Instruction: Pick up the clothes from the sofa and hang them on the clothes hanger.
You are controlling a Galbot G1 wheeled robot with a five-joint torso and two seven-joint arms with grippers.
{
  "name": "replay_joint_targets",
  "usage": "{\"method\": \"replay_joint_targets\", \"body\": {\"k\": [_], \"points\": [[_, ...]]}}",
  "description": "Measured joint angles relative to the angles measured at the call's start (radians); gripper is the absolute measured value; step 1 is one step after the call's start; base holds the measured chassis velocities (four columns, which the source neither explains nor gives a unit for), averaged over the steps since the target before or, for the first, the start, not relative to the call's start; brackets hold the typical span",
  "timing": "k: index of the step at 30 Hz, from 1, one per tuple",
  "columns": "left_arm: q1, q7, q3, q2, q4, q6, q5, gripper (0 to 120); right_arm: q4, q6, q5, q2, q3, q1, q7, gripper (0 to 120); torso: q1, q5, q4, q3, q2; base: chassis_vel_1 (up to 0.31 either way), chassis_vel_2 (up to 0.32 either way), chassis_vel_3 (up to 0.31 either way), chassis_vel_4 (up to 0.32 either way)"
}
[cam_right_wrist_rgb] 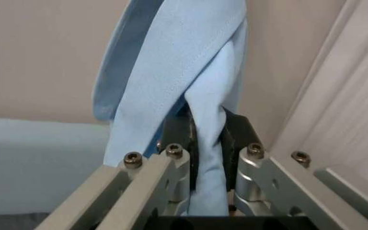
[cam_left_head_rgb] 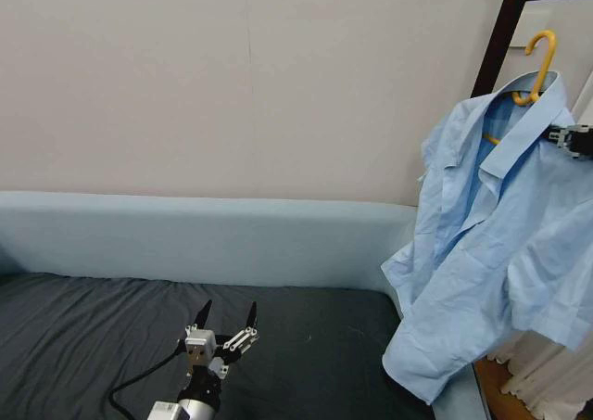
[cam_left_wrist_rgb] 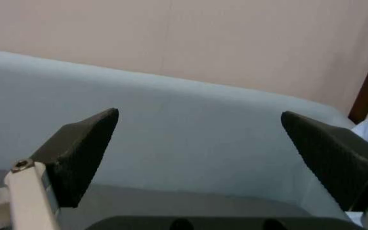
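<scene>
the light blue shirt (cam_left_head_rgb: 482,244), on its yellow hanger (cam_left_head_rgb: 540,63), hangs off the sofa (cam_left_head_rgb: 185,235) end, with the right gripper (cam_left_head_rgb: 559,135) clamped on its shoulder cloth. this looks like the hanging step, and next the hook needs lifting onto the dark rack (cam_left_head_rgb: 505,21). the left gripper (cam_left_head_rgb: 227,325) moves over the seat, fingers apart.

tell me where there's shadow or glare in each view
Head view: soft even light, no glare, gentle shadows in the folds of the shirt. Left wrist view: the open left gripper reads dark against the pale sofa back. Right wrist view: the right gripper, shut on the shirt, shades the pinched cloth.
</scene>
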Motion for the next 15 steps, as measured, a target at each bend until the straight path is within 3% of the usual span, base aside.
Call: {"method": "replay_joint_targets", "body": {"k": [5, 15], "points": [[0.064, 0.012, -0.017, -0.04, 0.01, -0.041, 0.063, 100, -0.045, -0.011, -0.056, 0.028, 0.001, -0.009, 0.014, 8, 0.0, -0.0001, -0.0002, 0.0, 0.0, 0.0, 0.0, 0.0, 0.0], [0.08, 0.02, -0.016, -0.05, 0.016, -0.058, 0.082, 100, -0.129, -0.021, -0.228, 0.078, -0.003, -0.029, -0.008, 8, 0.0, -0.0001, -0.0003, 0.0, 0.0, 0.0, 0.0, 0.0, 0.0]]}}
